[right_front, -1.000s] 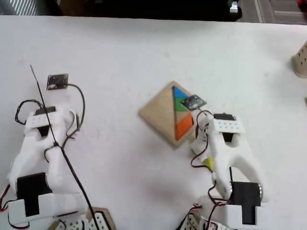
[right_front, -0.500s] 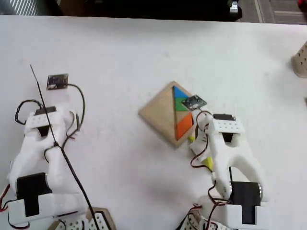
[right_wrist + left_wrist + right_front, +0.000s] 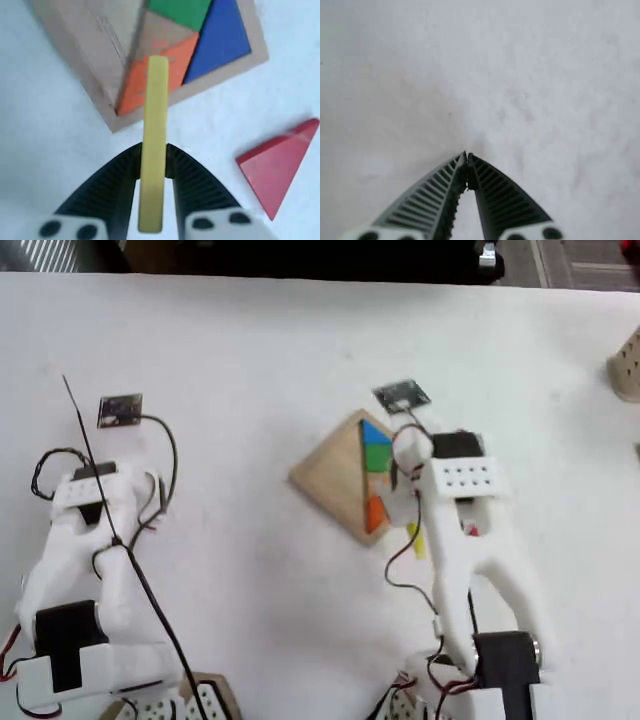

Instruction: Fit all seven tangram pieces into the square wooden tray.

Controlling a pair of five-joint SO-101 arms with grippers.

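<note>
My right gripper point(image 3: 153, 150) clamps yellow piece point(image 3: 155, 100) by flat faces, edge-on. Piece seems stiff, light, smooth; may slip. Just ahead of fingertips: tray point(image 3: 75, 55). My left gripper point(image 3: 467, 160) closed, empty.

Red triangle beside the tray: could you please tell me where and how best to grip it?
Probably from above: the red triangle lies flat on the table, apart from the tray, so only its side edges are free. Pinch across the long edge and the opposite corner.
</note>
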